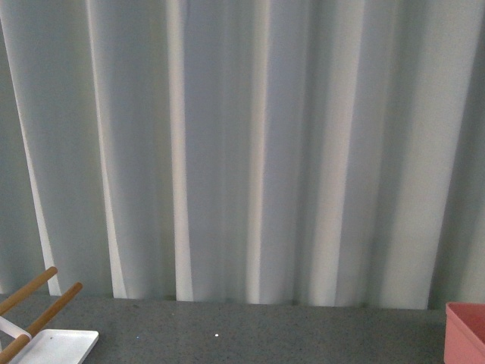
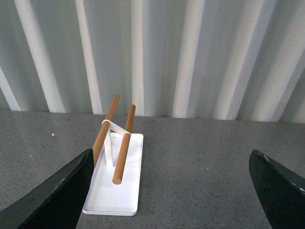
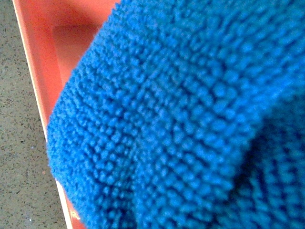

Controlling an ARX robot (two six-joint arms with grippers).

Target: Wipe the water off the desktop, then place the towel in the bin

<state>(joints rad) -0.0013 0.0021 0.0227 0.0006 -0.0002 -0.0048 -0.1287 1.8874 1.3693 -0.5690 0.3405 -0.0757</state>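
The towel (image 3: 181,119) is royal blue, the bin (image 3: 47,47) salmon pink, the desktop (image 1: 265,334) speckled dark grey.

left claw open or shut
Open. The left claw has its fingers spread wide apart, nothing held between them.

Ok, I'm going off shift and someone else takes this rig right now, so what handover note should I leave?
Left pincer: open, empty, facing the white tray with two wooden rods.
Right pincer: hidden by the towel, which fills its wrist view, with the bin directly behind it.
Done: no water shows on the visible strip of desktop, so wiping looks finished, though this is unconfirmed.
Left: get the towel fully into the bin. Whether it is gripped or already let go cannot be told.
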